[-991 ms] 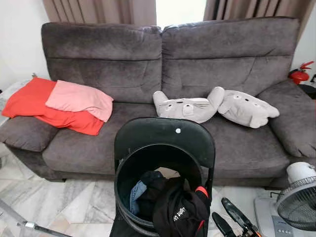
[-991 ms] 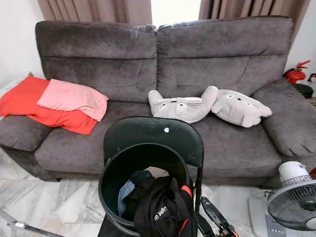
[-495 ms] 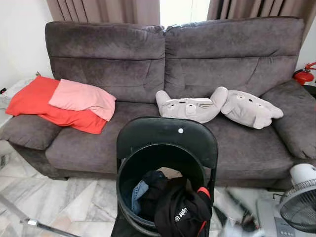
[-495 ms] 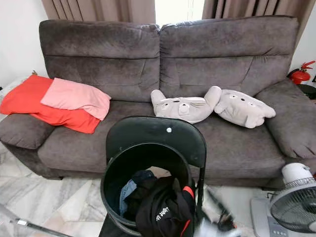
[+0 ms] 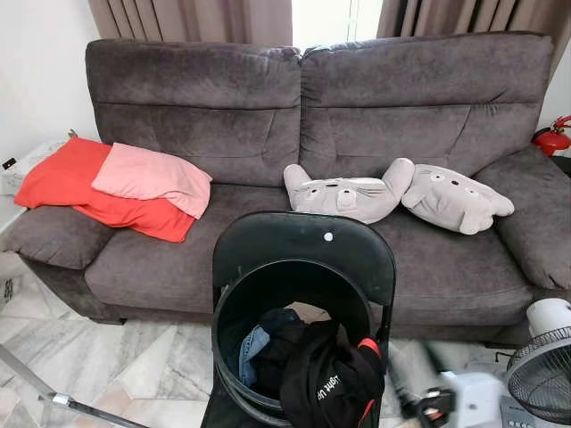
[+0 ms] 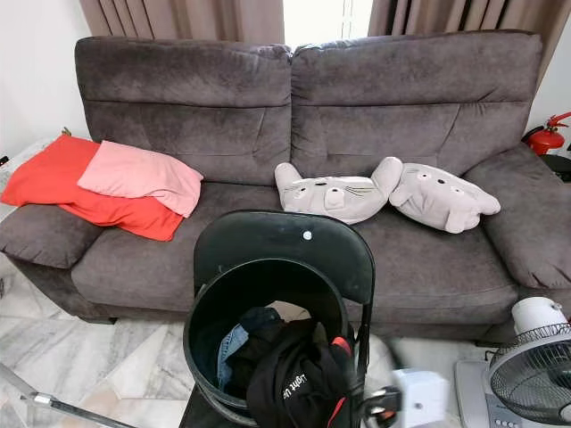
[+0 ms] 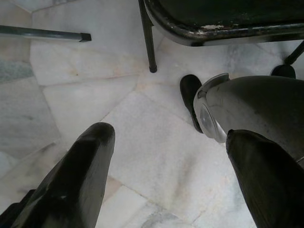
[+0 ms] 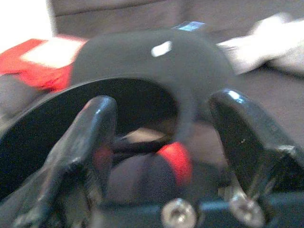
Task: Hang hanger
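A black bucket (image 5: 294,265) stands on a black folding chair (image 5: 303,236) just in front of me. Dark clothes (image 5: 326,383) with a red trim and a bit of blue denim fill it. My right gripper (image 5: 419,403) is a blur low at the right of the bucket. In the right wrist view that gripper (image 8: 166,137) is open, its fingers (image 8: 90,137) framing the bucket's rim and the clothes. My left gripper (image 7: 171,171) is open and points down at the marble floor beside a chair leg (image 7: 148,42). I see no hanger.
A grey sofa (image 5: 223,116) spans the back, with a red blanket (image 5: 62,183), a pink pillow (image 5: 152,178) and two grey plush cushions (image 5: 352,192). A white fan (image 5: 540,366) stands at the right, and a metal bar (image 5: 53,399) lies on the floor at the left.
My right arm has swung near the bucket's right side and is now blurred. The camera has drifted a little to the left. Bucket, chair and sofa have stayed put.
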Robot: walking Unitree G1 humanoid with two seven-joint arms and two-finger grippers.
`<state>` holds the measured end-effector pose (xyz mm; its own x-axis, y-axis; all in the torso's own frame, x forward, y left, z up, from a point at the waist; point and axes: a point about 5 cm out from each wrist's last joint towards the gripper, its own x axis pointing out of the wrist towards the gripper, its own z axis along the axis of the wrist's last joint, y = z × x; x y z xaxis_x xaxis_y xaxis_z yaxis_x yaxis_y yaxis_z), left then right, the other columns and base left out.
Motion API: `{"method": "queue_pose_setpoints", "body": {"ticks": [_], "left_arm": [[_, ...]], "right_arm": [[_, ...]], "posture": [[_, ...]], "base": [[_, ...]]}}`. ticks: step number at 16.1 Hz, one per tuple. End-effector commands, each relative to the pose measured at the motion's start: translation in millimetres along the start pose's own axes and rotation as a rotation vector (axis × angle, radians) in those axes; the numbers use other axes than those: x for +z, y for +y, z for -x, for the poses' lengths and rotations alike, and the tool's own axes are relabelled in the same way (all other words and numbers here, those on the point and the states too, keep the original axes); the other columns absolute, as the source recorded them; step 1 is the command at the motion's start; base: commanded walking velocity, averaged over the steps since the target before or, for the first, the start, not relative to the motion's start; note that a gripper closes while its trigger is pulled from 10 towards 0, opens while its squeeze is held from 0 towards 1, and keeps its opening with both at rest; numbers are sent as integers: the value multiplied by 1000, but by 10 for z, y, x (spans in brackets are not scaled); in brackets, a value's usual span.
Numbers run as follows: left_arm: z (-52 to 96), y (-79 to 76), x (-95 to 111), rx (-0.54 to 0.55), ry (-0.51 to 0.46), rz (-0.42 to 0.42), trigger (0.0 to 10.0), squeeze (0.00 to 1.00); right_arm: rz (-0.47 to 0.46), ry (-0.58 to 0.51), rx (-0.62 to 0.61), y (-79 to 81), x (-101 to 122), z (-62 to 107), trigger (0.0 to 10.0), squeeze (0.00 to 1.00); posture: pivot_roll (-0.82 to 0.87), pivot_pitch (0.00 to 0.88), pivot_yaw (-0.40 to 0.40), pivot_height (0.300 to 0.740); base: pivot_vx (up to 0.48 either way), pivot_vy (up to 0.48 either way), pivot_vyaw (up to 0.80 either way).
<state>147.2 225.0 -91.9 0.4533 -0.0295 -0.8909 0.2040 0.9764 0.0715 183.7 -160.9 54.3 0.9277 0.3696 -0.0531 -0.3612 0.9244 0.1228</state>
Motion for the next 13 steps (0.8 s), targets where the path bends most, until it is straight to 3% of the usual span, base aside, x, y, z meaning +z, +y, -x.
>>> {"method": "queue_pose_setpoints", "body": {"ticks": [1,3,5,9,10,11,13], "left_arm": [[9,20,-25,5,6,-7,10000,0],[9,22,-28,8,5,-2,10000,0],[10,21,-32,9,7,-1,10000,0],[12,23,-45,11,10,-3,10000,0],[13,22,-48,11,11,-7,10000,0],[13,21,-50,9,11,-9,10000,0],[13,18,-52,6,13,-14,10000,0]], "right_arm": [[-26,58,100,21,-42,-45,10000,0],[53,180,151,-53,-208,-144,10000,0],[83,217,119,-96,-285,-204,10000,0],[5,242,194,3,-323,-240,10000,0],[11,265,233,33,-389,-203,2196,0],[9,268,234,31,-403,-192,0,0],[9,271,243,34,-400,-177,0,0]], "posture": [[9,14,64,740],[19,14,61,740],[23,13,61,740],[30,13,62,740],[28,12,63,740],[27,10,63,740],[23,7,62,740]], "base": [[0,0,0],[0,0,0],[0,0,0],[0,0,0],[0,0,0],[0,0,0],[0,0,0]]}}
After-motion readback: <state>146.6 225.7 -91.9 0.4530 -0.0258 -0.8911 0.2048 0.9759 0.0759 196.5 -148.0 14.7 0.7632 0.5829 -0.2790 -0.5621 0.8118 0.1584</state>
